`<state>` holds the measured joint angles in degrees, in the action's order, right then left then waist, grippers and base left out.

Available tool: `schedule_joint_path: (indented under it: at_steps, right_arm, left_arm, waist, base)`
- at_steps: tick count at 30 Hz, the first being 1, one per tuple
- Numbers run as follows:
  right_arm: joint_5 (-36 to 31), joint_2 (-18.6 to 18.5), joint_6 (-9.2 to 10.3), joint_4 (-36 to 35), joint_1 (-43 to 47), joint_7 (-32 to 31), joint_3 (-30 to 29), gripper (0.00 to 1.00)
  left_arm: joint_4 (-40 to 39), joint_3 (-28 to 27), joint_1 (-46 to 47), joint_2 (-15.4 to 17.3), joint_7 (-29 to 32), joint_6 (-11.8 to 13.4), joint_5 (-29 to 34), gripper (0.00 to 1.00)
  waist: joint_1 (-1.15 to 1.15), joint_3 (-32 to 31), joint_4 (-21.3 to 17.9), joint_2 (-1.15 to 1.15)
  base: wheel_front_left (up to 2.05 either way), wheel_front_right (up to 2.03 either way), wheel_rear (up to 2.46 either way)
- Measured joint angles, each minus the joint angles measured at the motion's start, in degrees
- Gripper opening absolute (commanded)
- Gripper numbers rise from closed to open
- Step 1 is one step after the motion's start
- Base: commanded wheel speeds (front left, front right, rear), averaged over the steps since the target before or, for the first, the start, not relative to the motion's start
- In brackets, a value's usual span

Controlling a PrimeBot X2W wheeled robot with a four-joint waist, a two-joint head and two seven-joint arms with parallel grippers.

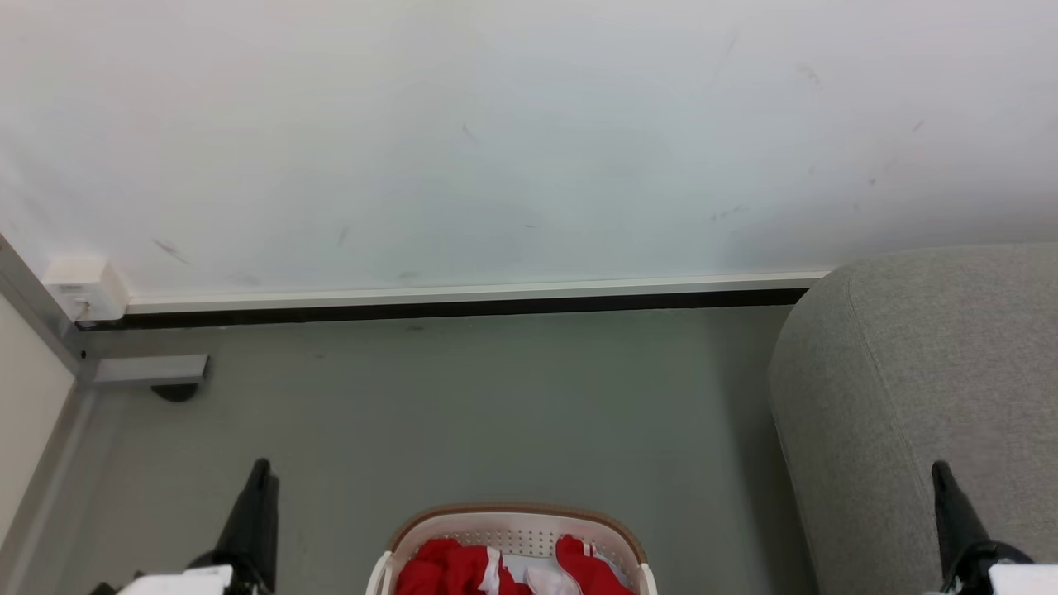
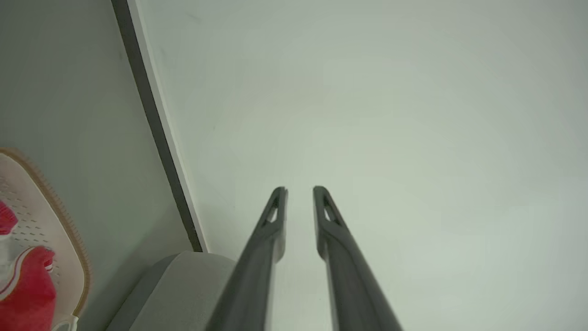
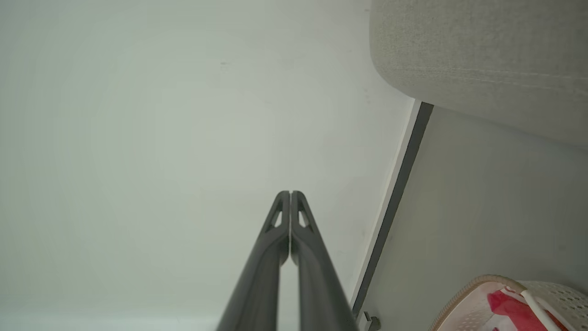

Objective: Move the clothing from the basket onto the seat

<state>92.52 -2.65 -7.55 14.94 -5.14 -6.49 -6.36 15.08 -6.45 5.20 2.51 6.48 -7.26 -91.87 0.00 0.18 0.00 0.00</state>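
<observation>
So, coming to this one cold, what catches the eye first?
The bright red clothing heaped in the white basket, bottom centre of the head view, jumps out first. The big grey seat bulks at the right edge. The left tool, jaws slightly apart, and the right tool, shut, point at the pale wall.

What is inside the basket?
Red clothing with white parts lies in the basket. The holed back wall shows above it. What lies under the clothing is covered, and the basket's near part is cut off.

Scuffed white wall [image 1: 496,149] meets grey floor [image 1: 496,397] (dark skirting [image 1: 463,310] between).
</observation>
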Motion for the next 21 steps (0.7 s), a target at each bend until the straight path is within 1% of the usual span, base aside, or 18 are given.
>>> schedule_joint_path:
  at_steps: [3,7,10,15,21]
  right_arm:
    - [0.01,0.54,0.00,0.79,1.22,0.13,0.37,1.00]
    - [0.35,0.56,0.00,0.03,1.26,1.38,1.19,1.00]
    - [0.33,0.55,0.00,-0.48,1.25,2.09,2.07,1.00]
    - [-1.69,0.19,0.00,-2.16,1.15,3.63,3.75,1.00]
    - [-7.45,-0.69,0.00,-3.79,1.11,5.19,5.34,1.00]
  left_arm:
    - [1.01,0.20,-1.20,-0.32,-0.32,0.18,0.03,1.00]
    - [0.55,0.78,-1.18,-0.32,-1.51,0.18,0.19,1.00]
    - [-0.18,0.90,-1.16,-0.32,-2.16,0.18,1.47,1.00]
    - [-1.70,0.90,-1.10,-0.30,-3.61,0.16,6.36,1.00]
    - [-3.74,1.31,-1.08,-0.30,-5.10,0.63,13.66,1.00]
  waist:
    - [0.00,0.00,0.00,0.00]
    - [0.00,0.00,0.02,0.00]
    - [0.00,0.00,0.03,0.00]
    - [0.00,0.01,0.06,0.00]
    - [0.00,0.03,0.07,0.00]
  base:
    - [0.00,0.00,0.00]
    - [0.00,0.00,0.00]
    - [0.00,0.00,0.00]
    - [0.00,0.00,0.00]
    - [0.00,0.00,0.00]
